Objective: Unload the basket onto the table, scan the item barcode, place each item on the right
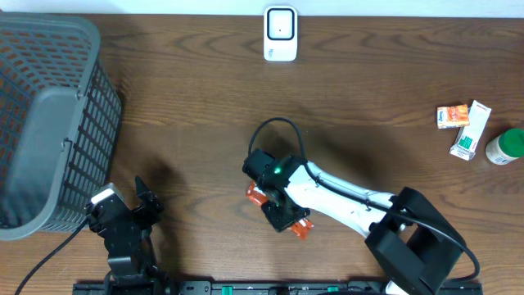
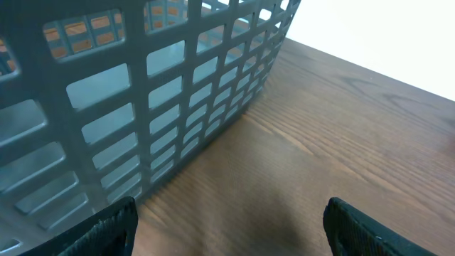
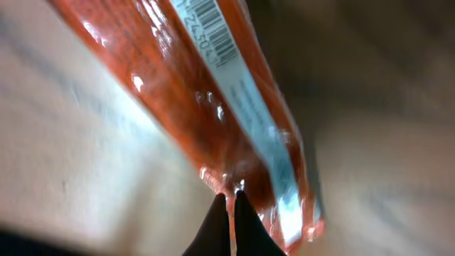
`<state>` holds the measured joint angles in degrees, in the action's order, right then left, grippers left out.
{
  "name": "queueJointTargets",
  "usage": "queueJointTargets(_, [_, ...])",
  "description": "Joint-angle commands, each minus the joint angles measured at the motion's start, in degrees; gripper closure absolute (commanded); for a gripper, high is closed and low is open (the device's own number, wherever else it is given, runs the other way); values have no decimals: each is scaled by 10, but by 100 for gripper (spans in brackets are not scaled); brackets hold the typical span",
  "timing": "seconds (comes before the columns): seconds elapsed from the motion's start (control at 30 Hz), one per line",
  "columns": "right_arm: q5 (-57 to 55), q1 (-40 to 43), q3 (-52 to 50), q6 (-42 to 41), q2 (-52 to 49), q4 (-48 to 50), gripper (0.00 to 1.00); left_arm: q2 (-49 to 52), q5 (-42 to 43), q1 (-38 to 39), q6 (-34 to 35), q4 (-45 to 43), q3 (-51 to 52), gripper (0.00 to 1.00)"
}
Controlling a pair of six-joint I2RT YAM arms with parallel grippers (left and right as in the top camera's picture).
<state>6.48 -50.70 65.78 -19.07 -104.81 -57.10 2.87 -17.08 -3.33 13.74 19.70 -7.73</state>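
The item is an orange plastic packet [image 1: 301, 229] held above the middle of the table. My right gripper [image 1: 278, 211] is shut on its thin sealed edge. Up close in the right wrist view, the packet [image 3: 206, 114] runs diagonally, and its barcode [image 3: 213, 28] on a pale label shows near the top. The right gripper [image 3: 229, 203] pinches the packet's lower edge. A white scanner [image 1: 280, 33] stands at the table's far middle edge. My left gripper [image 1: 124, 205] is raised at the front left, open, and in the left wrist view this gripper [image 2: 227, 227] holds nothing.
A large grey mesh basket [image 1: 45, 123] fills the left side, close to the left gripper, with its wall [image 2: 142, 92] just ahead. At the far right lie an orange box [image 1: 453, 116], a white and green box [image 1: 471, 131] and a green-capped bottle [image 1: 505, 147].
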Motion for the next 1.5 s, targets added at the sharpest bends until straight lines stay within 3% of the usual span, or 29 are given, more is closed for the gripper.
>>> queueJointTargets(0.0, [16, -1, 60, 1, 41, -29, 99, -1, -8, -1, 3, 0, 4, 16])
queueJointTargets(0.3, [25, -35, 15, -12, 47, -12, 99, -1, -8, -1, 3, 0, 4, 16])
queueJointTargets(0.77, [54, -43, -105, -12, 43, 148, 99, -1, -8, -1, 3, 0, 4, 16])
queueJointTargets(0.93, [-8, -36, -139, -13, 43, 177, 99, -1, -8, -1, 3, 0, 4, 16])
queueJointTargets(1.1, [-89, -13, -144, -10, 43, 195, 99, -1, -8, -1, 3, 0, 4, 16])
queueJointTargets(1.47, [-83, 115, -144, -6, 43, 383, 99, -1, -8, -1, 3, 0, 4, 16])
